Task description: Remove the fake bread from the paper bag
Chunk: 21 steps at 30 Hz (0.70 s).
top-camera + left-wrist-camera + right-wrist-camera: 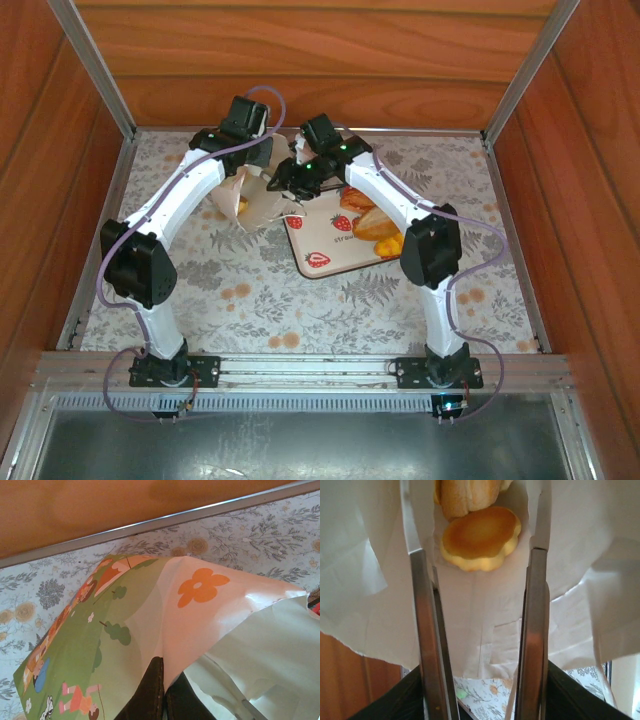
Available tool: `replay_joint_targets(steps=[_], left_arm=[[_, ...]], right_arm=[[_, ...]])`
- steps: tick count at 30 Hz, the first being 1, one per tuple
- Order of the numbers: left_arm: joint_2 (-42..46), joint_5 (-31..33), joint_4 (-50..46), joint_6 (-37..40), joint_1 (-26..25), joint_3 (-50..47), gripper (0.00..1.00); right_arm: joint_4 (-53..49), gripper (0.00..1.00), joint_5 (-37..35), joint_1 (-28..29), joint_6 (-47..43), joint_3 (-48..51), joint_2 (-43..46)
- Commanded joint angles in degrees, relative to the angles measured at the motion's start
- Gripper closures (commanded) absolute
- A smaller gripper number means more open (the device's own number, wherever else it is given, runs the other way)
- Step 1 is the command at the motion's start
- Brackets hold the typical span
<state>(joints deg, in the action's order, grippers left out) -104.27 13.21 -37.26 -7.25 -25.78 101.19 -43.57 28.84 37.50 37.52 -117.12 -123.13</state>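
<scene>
Left claw is clenched on the paper bag. In the wrist view both fingers are pressed together, with the bag's paper folding over them at the rim. The bag lies tilted at the far middle of the bench, its mouth turned toward the right arm, just beside the left edge of the strawberry tray. Its outer face is printed with a green meadow, an orange flower and small figures. The inside is plain white.

Right claw is released, jaws well apart and pushed into the bag's mouth, with white paper on both sides. Ahead, in the gap between the fingers, is a scalloped bun with a golden-brown top and a pale yellow rim. It rests on the bag's inner wall and touches neither finger as far as I can tell. Just beyond it a ridged tan bread overlaps the bun's far edge, so both are inside the bag.

Top view: orange-brown breads sit on the right part of the tray, partly hidden by the right arm — can't tell the count.
</scene>
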Motion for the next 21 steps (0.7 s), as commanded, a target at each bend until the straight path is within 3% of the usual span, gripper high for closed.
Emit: replay_joint_targets(steps=[1, 15, 21], left_arm=[[1.17, 0.50, -0.93, 1.00, 0.07, 0.48, 1.00], [1.44, 0.16, -0.98, 1.18, 0.04, 0.01, 1.00], [1.17, 0.72, -0.93, 1.53, 0.19, 0.31, 1.00]], right_arm=[[0.33, 0.44, 0.44, 0.20, 0.34, -3.81, -1.94], [-1.91, 0.42, 3.07, 0.27, 1.11, -12.55, -9.87], [-1.10, 0.44, 5.32, 0.75, 0.73, -10.43, -8.72]])
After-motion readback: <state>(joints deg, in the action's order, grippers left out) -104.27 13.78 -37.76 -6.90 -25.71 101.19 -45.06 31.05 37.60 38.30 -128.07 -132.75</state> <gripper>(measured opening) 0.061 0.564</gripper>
